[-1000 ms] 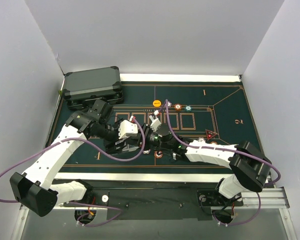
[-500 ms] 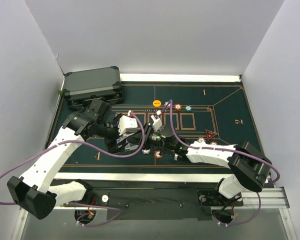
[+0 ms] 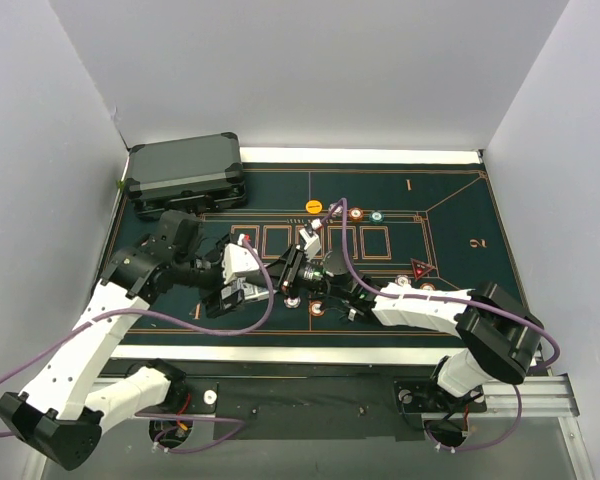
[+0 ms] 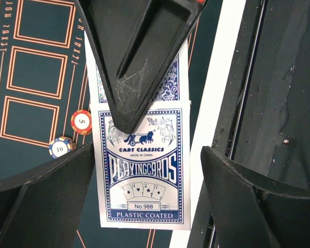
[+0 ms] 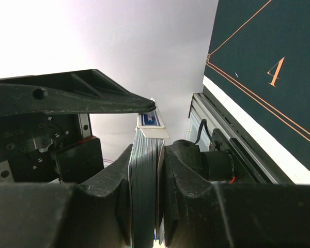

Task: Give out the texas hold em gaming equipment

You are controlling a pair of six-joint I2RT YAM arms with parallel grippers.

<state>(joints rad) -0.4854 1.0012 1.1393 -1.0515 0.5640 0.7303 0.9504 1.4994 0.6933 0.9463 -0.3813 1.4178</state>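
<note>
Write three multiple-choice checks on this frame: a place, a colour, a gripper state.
1. Where is the dark grey case on the mat? A near edge, centre. B far left corner. C far right corner.
2. What colour is the print on the card pack? A red. B green. C blue.
3. How is the left gripper? A open. B shut on the pack. C shut, empty.
Key: 1 B, the case covers that corner in the top view. 2 C, blue on white in the left wrist view. 3 A, its jaws stand apart either side of the pack.
</note>
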